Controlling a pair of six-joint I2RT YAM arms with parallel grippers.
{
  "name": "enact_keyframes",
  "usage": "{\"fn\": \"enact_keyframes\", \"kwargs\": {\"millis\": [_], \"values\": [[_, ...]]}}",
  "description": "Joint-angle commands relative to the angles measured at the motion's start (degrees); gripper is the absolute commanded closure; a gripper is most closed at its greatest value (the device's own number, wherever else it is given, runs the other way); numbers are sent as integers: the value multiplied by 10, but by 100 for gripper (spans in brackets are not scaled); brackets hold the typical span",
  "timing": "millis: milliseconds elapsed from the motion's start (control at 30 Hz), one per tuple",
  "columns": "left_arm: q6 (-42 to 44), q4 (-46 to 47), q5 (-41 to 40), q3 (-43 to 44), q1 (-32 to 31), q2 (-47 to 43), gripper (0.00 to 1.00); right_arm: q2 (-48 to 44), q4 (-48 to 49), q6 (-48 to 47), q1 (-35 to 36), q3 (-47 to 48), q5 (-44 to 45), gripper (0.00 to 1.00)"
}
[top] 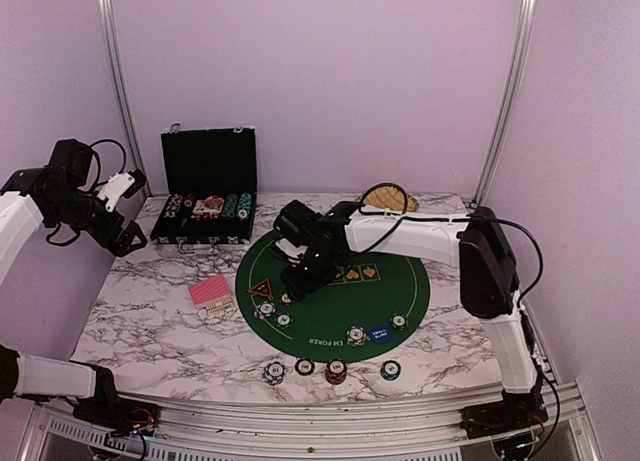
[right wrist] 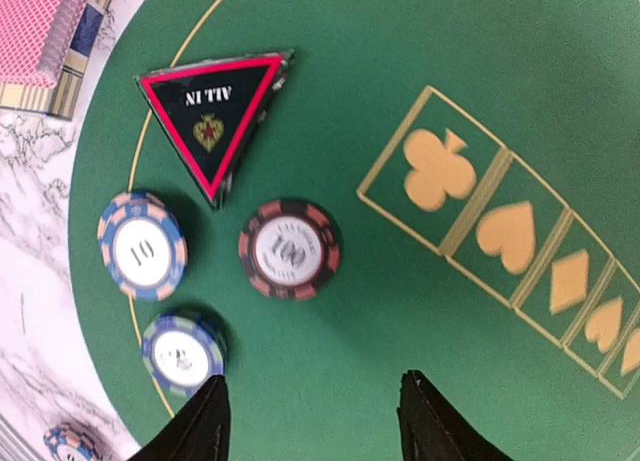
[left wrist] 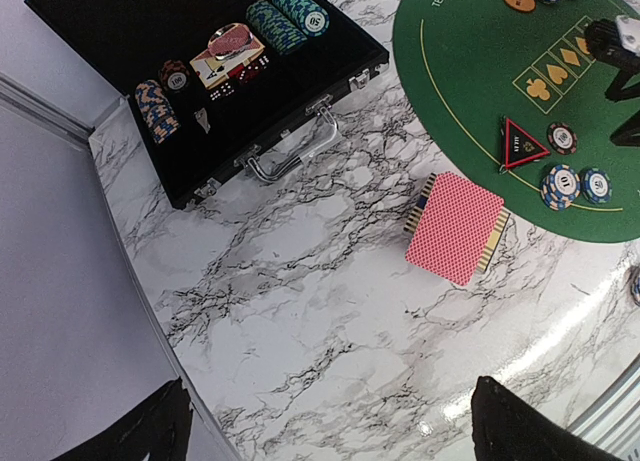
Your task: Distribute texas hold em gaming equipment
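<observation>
On the round green mat (top: 385, 296) lie a black-red triangular marker (right wrist: 215, 116), a red-black chip (right wrist: 290, 249), a blue-peach chip (right wrist: 142, 246) and a blue-white chip (right wrist: 183, 353). My right gripper (right wrist: 315, 406) hovers just above the felt beside the red-black chip, open with nothing between its fingers; from above the right gripper (top: 300, 281) sits at the mat's left part. A pink-red-backed card deck (top: 211, 293) rests on the marble left of the mat. My left gripper (top: 133, 211) is raised at the far left, open and empty, above bare marble (left wrist: 330, 321).
An open black case (top: 208, 196) with chip rows stands at the back left. A tan woven basket (top: 388, 197) lies behind the right arm. A blue disc button (top: 379, 333) and more chips lie on the mat's near part; several chips (top: 336, 371) line the front edge.
</observation>
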Motion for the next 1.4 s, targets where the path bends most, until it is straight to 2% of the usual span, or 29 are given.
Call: {"fn": "enact_keyframes", "kwargs": {"millis": [0, 100, 233, 467, 633, 1033, 1367], "values": [[4, -14, -1, -5, -1, -12, 1, -126, 10, 13, 34, -107, 34, 38], [3, -14, 5, -5, -1, -9, 1, -188, 9, 35, 69, -196, 45, 29], [1, -14, 12, -2, -1, -3, 1, -250, 8, 76, 111, -286, 40, 23], [-1, -14, 16, 2, -1, -2, 1, -282, 25, 124, 154, -356, 22, 16], [-1, -15, 13, 3, -1, -3, 1, -277, 37, 125, 157, -369, 21, 17], [-1, -15, 5, 6, -1, -5, 1, -257, 53, 117, 157, -380, -3, 30], [-1, -15, 5, 5, -1, -3, 1, -250, 58, 112, 157, -393, -5, 35]]}}
